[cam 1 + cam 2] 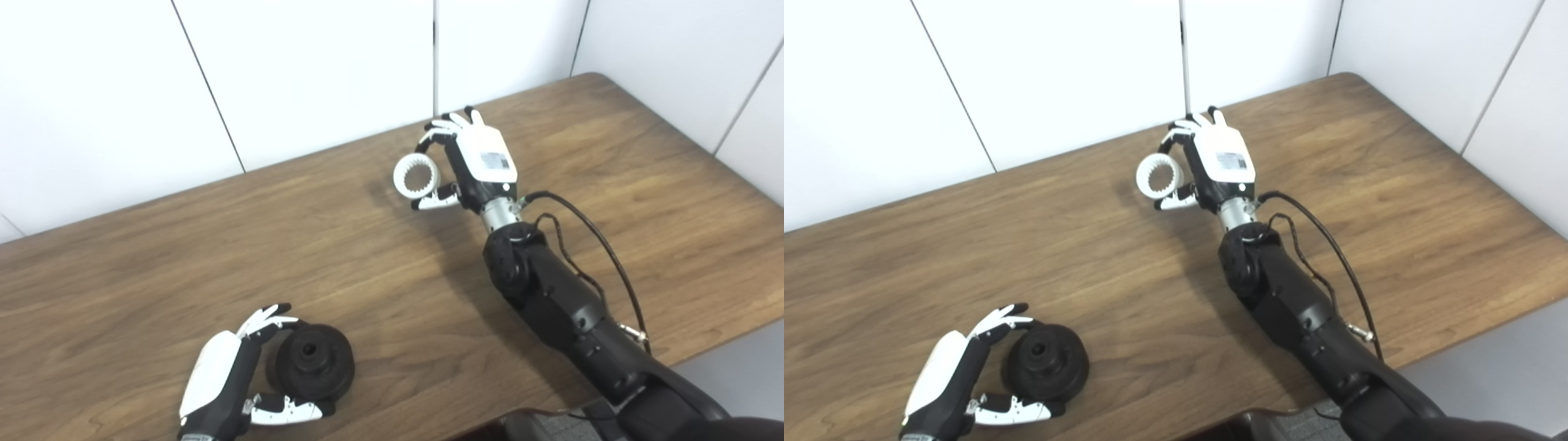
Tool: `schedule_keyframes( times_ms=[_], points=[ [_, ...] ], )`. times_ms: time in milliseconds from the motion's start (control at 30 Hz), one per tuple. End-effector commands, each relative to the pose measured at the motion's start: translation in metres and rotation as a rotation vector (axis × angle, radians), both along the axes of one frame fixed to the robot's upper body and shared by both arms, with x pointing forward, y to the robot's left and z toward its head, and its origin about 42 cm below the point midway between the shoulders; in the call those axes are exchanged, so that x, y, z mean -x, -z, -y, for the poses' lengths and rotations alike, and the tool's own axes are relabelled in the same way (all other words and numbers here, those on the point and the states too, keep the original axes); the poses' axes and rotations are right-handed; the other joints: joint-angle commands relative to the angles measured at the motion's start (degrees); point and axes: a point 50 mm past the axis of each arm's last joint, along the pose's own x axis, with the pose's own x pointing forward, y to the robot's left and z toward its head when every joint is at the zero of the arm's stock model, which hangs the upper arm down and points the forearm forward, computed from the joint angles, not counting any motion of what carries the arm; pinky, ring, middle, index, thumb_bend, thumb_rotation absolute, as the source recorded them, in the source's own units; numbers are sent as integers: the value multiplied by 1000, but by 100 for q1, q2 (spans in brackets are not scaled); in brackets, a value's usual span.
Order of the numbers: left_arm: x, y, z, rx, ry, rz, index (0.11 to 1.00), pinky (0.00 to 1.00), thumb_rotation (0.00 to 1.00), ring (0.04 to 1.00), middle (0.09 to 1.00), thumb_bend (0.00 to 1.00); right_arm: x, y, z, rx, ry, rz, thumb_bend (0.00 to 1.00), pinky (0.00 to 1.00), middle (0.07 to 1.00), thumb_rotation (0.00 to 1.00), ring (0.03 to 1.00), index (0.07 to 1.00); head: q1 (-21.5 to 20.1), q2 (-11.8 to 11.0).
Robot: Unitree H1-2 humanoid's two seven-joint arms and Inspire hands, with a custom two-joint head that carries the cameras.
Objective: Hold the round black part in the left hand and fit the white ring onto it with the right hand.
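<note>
1. Left eye view — left hand at the near left, fingers curled around the round black part, the worktop around it.
2. Right eye view — right hand, far centre, pinches the white ring above the wood.

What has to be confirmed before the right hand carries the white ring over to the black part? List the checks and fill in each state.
1. White ring held by the right hand: ok, pinched between fingers and thumb, above the table.
2. Round black part held by the left hand: ok, fingers and thumb curl around it.
3. Black part lifted off the table: cannot tell, it sits low near the front edge.
4. Black part's centre hole facing up: ok, hole visible from above.
5. Ring's opening turned to match the part: not ok, it faces mostly up but tilted toward the camera.
6. Path between the hands: ok, only bare tabletop shows.
</note>
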Motion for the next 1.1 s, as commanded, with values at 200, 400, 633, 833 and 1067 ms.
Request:
schedule_keyframes(
  times_ms=[200, 400, 633, 833, 1067],
  points=[
    [-2, -4, 12, -9, 10, 6, 630, 902, 268, 952, 909, 871, 8, -60, -9, -34, -80, 184, 517, 1000, 799, 152, 910, 482, 511, 115],
    [-3, -3, 21, -1, 5, 6, 630, 903, 258, 953, 911, 869, 22, -75, -10, -63, -138, 241, 519, 1000, 799, 152, 908, 482, 967, 195],
    [-6, -1, 31, -7, 0, 20, 628, 892, 267, 948, 907, 875, 37, -87, -13, -92, -201, 274, 519, 1000, 797, 151, 892, 482, 1535, 284],
    [-8, -1, 38, -14, -5, 17, 630, 896, 256, 946, 910, 881, 51, -95, -16, -167, -261, 274, 521, 921, 794, 149, 894, 480, 1951, 372],
    [-11, 1, 43, -6, -6, 13, 633, 918, 246, 954, 917, 888, 77, -89, -28, -268, -343, 201, 521, 888, 796, 147, 898, 481, 2121, 427]
  ],
)
